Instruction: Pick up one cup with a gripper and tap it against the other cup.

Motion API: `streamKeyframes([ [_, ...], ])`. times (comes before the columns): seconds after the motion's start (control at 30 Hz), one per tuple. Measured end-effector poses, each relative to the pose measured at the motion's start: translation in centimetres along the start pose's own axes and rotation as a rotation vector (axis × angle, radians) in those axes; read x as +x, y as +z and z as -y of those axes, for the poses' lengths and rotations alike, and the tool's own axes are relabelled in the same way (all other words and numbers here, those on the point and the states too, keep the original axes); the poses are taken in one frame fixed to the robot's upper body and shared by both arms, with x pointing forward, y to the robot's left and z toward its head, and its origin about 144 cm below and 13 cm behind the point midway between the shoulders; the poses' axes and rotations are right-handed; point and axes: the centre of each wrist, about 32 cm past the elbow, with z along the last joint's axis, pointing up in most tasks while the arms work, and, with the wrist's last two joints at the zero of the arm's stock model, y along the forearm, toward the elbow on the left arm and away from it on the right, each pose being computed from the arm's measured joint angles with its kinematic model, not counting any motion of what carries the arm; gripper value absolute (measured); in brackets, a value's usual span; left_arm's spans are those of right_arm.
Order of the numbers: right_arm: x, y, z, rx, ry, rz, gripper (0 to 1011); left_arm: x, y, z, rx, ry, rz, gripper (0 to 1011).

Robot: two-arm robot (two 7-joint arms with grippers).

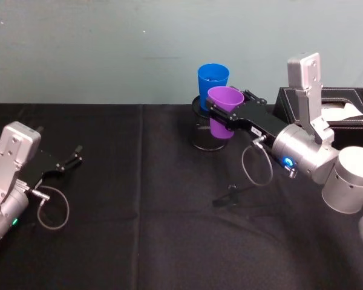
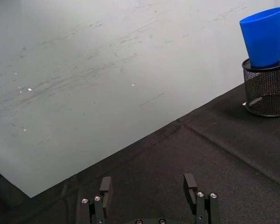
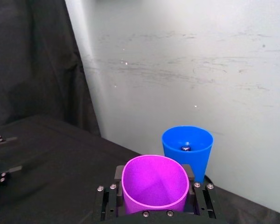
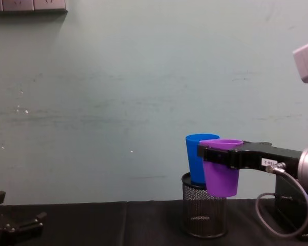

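head view: right gripper [image 1: 225, 109] pinches the purple cup [image 1: 220, 128] aloft, just beside the blue cup [image 1: 213, 77], which stands on a black mesh pen holder [image 1: 204, 141]; left gripper [image 1: 72, 157] rests, fingers spread, at the table [image 1: 139, 211]'s left.

purple cup [image 1: 223, 122] upright, gripped aloft by right hand [image 1: 225, 107], just beside upright blue cup [image 1: 213, 80]

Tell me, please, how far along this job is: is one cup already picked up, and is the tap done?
Done: the right gripper is shut on the purple cup and holds it above the table. In hand: it is close beside the blue cup, which stands on the mesh holder; whether they touch cannot be told. Left: the tap itself. The left gripper rests open at the left.
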Motion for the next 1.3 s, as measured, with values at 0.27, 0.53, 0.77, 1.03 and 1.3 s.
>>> streamKeyframes([
  [0.27, 0.5, 0.3, -1.8, 0.006, -0.012, 0.007, 733, 0.0, 0.0, 0.0, 0.0, 0.0, 0.0, 1000],
  [0.53, 0.9, 0.8, -3.1, 0.011, -0.011, 0.016, 733, 0.0, 0.0, 0.0, 0.0, 0.0, 0.0, 1000],
  [0.77, 1.3, 1.0, -4.1, 0.007, -0.014, 0.017, 733, 0.0, 0.0, 0.0, 0.0, 0.0, 0.0, 1000],
  [1.03, 1.6, 1.1, -4.8, 0.005, -0.014, 0.019, 733, 0.0, 0.0, 0.0, 0.0, 0.0, 0.0, 1000],
  [1.3, 1.8, 1.2, -5.2, 0.004, -0.013, 0.017, 733, 0.0, 0.0, 0.0, 0.0, 0.0, 0.0, 1000],
])
